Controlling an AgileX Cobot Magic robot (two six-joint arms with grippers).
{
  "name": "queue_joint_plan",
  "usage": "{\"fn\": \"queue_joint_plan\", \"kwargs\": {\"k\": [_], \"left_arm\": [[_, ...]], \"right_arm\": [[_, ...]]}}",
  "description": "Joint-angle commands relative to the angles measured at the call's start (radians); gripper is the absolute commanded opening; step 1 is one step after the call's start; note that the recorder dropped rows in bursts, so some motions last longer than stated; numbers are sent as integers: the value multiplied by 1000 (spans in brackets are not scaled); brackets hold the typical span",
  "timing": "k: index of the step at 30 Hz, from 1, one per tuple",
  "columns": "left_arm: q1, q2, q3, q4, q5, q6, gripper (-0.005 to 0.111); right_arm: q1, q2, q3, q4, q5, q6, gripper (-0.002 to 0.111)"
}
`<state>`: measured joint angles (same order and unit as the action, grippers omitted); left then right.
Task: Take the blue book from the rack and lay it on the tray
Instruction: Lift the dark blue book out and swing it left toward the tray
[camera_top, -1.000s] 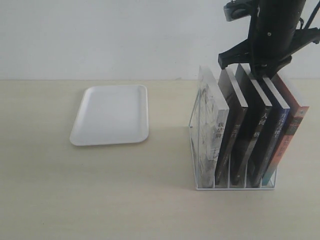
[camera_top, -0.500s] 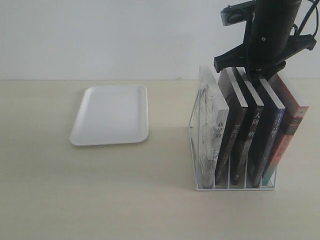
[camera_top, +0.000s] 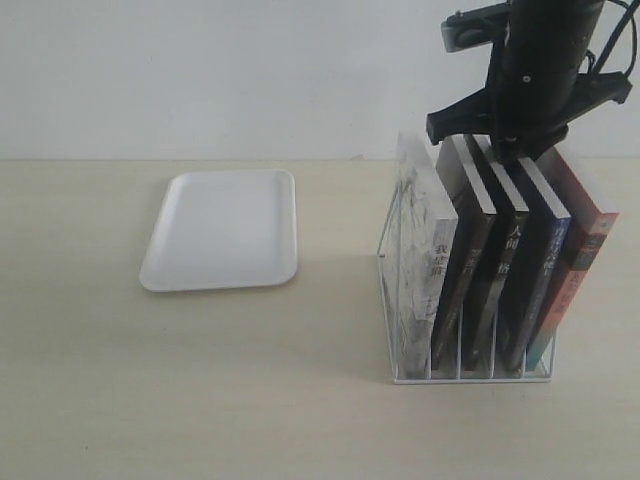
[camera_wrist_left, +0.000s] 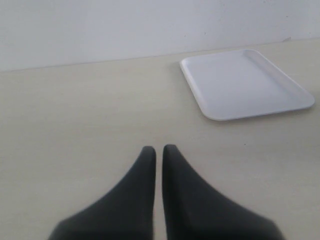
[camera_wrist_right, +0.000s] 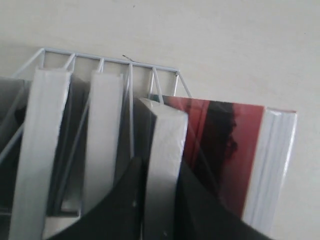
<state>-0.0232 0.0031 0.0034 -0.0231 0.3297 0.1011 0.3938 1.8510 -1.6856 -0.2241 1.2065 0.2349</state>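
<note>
right gripper (camera_wrist_right: 159, 167) pinches thin blue-spined paperback (camera_top: 543, 255) in white wire rack (camera_top: 470, 376); left gripper (camera_wrist_left: 155, 152) pressed together; flat white tray (camera_top: 225, 228) left

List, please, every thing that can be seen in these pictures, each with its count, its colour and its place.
table: one, pale beige, under everything.
tray: one, white, on the table, left of the rack in the exterior view.
rack: one, white wire, on the table at the right, holding five books.
pale book: one, white-grey, leftmost in the rack.
black books: two, black spines, second and third from the left.
blue book: one, blue spine, fourth from the left.
red book: one, red and teal, rightmost.
left end effector: one, black, fingers together, over the table near the tray.
right end effector: one, black, above the rack, fingers clasping the blue book's top edge.
</note>
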Motion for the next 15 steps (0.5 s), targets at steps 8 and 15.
{"fn": "queue_joint_plan", "kwargs": {"k": [8, 15], "left_arm": [[2, -3, -3, -2, -16, 4, 5], [2, -3, -3, -2, -16, 4, 5]], "right_arm": [[-6, -309, -1, -46, 15, -65, 0], [-6, -395, -1, -74, 15, -65, 0]]}}
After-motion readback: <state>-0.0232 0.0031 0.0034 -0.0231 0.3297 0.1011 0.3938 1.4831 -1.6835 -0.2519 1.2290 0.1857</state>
